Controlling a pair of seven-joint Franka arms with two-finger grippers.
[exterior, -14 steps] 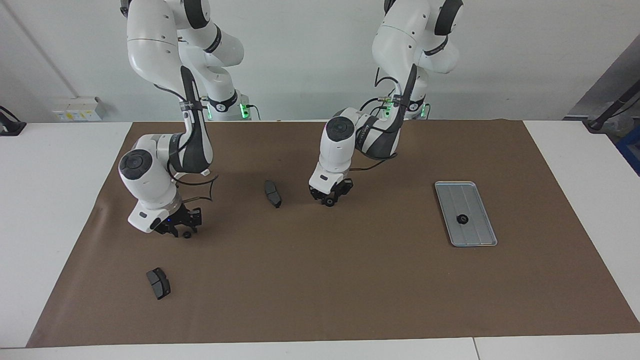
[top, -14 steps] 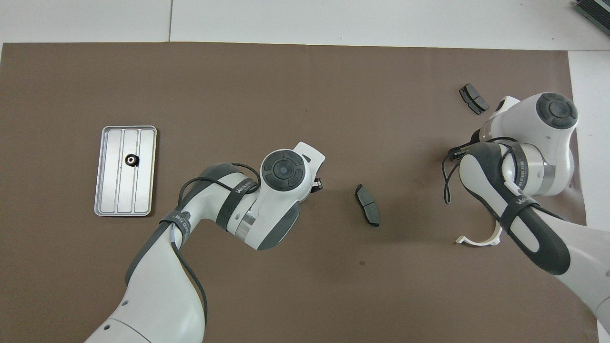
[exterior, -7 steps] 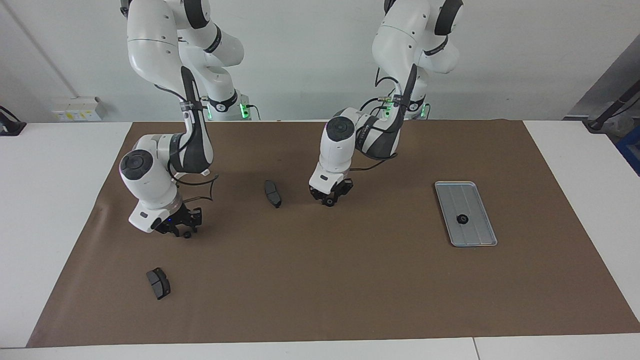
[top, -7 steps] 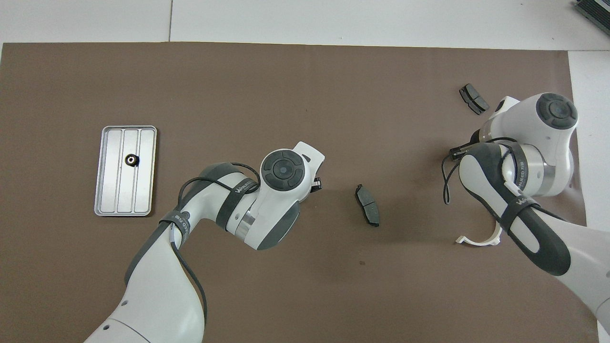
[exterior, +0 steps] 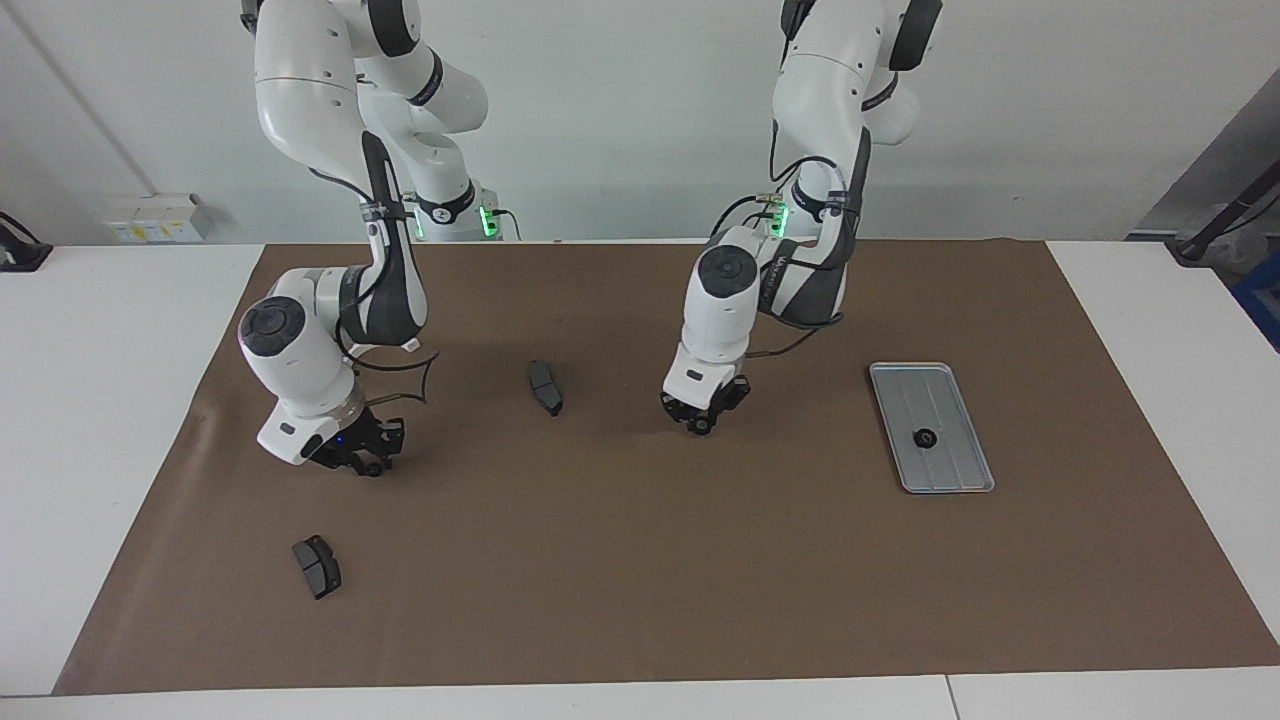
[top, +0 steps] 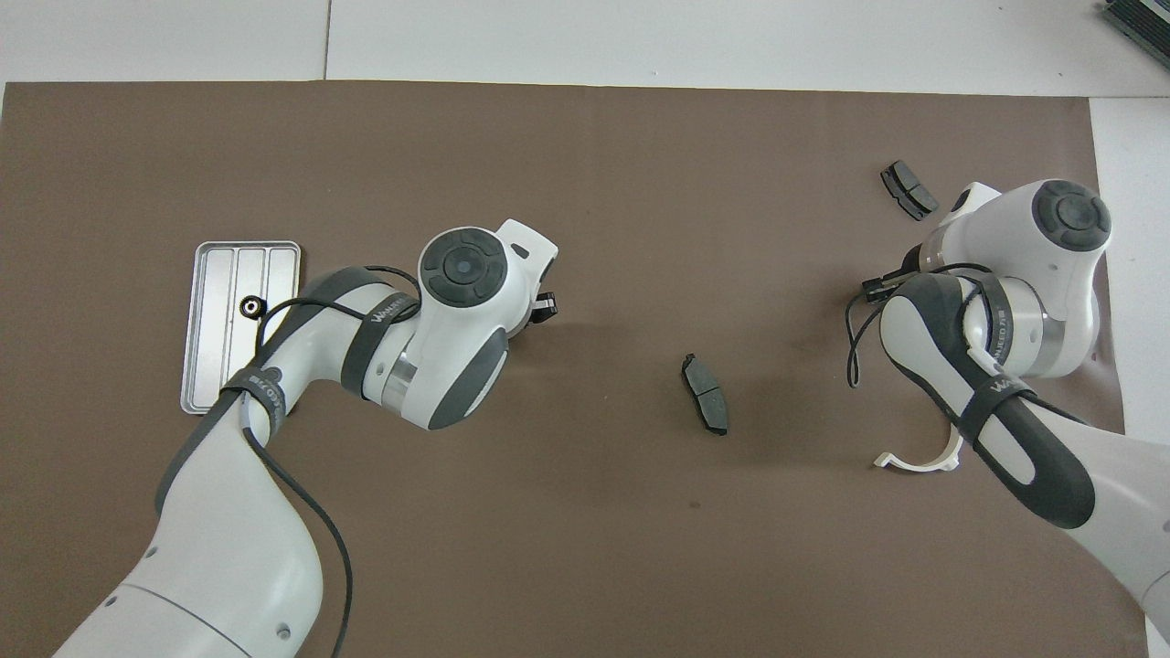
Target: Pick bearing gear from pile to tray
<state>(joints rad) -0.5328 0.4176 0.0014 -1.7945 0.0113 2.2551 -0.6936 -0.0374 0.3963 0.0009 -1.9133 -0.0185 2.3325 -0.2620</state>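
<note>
The silver-grey tray [exterior: 948,478] lies toward the left arm's end of the table, with one black bearing gear [exterior: 925,437] on it. It also shows in the overhead view [top: 208,366] with the gear [top: 249,308]. My left gripper [exterior: 703,424] is shut on a small black bearing gear [exterior: 700,429] low over the mat, between the nearer dark pad [exterior: 545,387] and the tray. My right gripper [exterior: 368,462] is down at another small black gear [exterior: 373,470] on the mat. In the overhead view the right wrist hides that gear.
A second dark grey pad [exterior: 317,566] lies farther from the robots, at the right arm's end. A white arc bracket [top: 917,460] lies beside the right arm's forearm. A brown mat [exterior: 640,560] covers the table.
My left gripper has moved with its gear toward the tray and away from the nearer pad. The right gripper has barely shifted over its gear.
</note>
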